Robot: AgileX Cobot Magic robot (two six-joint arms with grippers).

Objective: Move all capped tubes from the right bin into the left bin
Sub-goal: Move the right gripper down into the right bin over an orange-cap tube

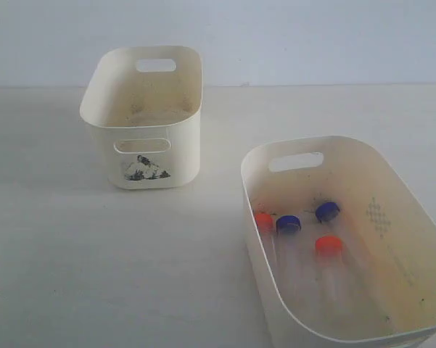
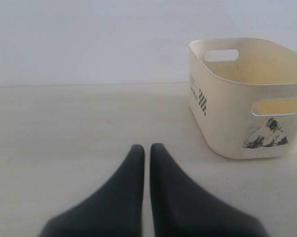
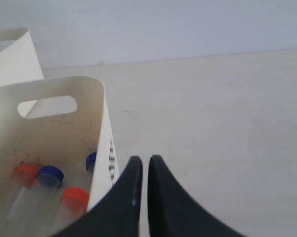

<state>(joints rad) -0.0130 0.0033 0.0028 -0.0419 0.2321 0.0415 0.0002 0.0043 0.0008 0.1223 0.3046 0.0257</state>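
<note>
At the left of the table (image 1: 72, 275) stands the left bin (image 1: 185, 156), upright, its torn sticker (image 1: 146, 170) on the near wall under a handle slot (image 1: 141, 145). Inside it we see only a bare, faintly soiled floor. Well apart from it, to the right and nearer the camera, sits the right bin (image 1: 413, 246), cut off by the lower edge of the exterior view. All four tubes (image 1: 332, 274) lie on its floor with their caps toward the far wall. One red cap (image 1: 263, 220) rests against the left wall and a blue cap (image 1: 288, 224) lies just beside it. Further right, a second blue cap (image 1: 326, 212) lies farthest back, with a second red cap (image 1: 328, 246) nearer us.

Through its wrist camera we see the left gripper (image 2: 147, 148) with its fingers (image 2: 128, 182) drawn together to a thin slit, gripping nothing; the left bin stands ahead and off to one side. The right gripper (image 3: 145, 159) is closed to the same narrow slit, also empty, just outside the right bin's wall.

Open tabletop runs between the two bins and in front of the left one. Behind them the table meets a pale wall (image 1: 312, 36).
</note>
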